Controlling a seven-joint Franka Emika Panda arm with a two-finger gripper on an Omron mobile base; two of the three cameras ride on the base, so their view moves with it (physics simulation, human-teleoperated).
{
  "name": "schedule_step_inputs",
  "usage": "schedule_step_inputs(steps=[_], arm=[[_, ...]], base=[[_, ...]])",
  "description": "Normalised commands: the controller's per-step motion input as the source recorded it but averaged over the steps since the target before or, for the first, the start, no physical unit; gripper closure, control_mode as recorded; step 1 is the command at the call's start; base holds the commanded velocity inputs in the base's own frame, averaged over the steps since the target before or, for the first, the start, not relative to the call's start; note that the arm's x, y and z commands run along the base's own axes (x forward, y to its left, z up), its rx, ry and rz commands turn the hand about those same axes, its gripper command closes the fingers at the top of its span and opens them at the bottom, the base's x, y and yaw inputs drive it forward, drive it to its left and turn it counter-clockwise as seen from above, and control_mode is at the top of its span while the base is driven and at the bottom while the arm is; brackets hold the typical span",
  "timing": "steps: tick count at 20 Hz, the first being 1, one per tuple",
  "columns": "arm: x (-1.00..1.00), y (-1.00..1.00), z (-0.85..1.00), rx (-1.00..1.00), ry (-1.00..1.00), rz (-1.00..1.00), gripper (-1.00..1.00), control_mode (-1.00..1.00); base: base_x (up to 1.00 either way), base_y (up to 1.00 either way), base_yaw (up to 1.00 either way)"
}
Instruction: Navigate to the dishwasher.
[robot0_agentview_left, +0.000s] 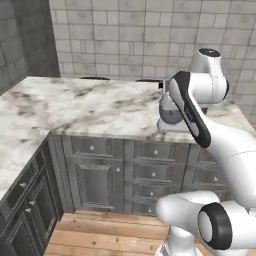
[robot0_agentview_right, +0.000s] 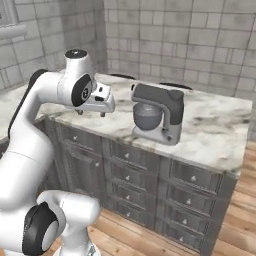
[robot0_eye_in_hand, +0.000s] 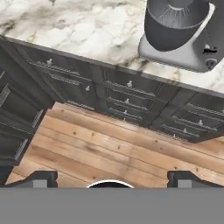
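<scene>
The dishwasher is out of view; every front under the counter here is a grey framed-panel door or drawer (robot0_agentview_left: 95, 180) with small knobs. My gripper (robot0_agentview_right: 91, 114) hangs over the floor in front of the marble counter (robot0_agentview_right: 215, 130), pointing down. In the hand view its two dark fingertips (robot0_eye_in_hand: 40, 178) stand far apart over the wooden floor (robot0_eye_in_hand: 109, 148) with nothing between them, so my gripper (robot0_eye_in_hand: 111, 179) is open.
A grey stand mixer (robot0_agentview_right: 155, 117) (robot0_agentview_left: 170, 117) (robot0_eye_in_hand: 183, 30) stands on the counter just right of the hand. Dark stool tops show behind the counter's back edge by the tiled wall. The counter (robot0_agentview_left: 30, 150) turns a corner toward me on the left, with cabinets (robot0_agentview_left: 25, 210) below.
</scene>
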Motion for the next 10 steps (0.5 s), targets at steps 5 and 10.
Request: schedule_step_inputs(steps=[5,10], arm=[[0.0,0.0,0.0,0.0,0.0,0.0,-1.0,1.0],[0.0,0.0,0.0,0.0,0.0,0.0,-1.0,1.0]], base=[[0.0,-0.3,0.64],[0.0,-0.44,0.65]])
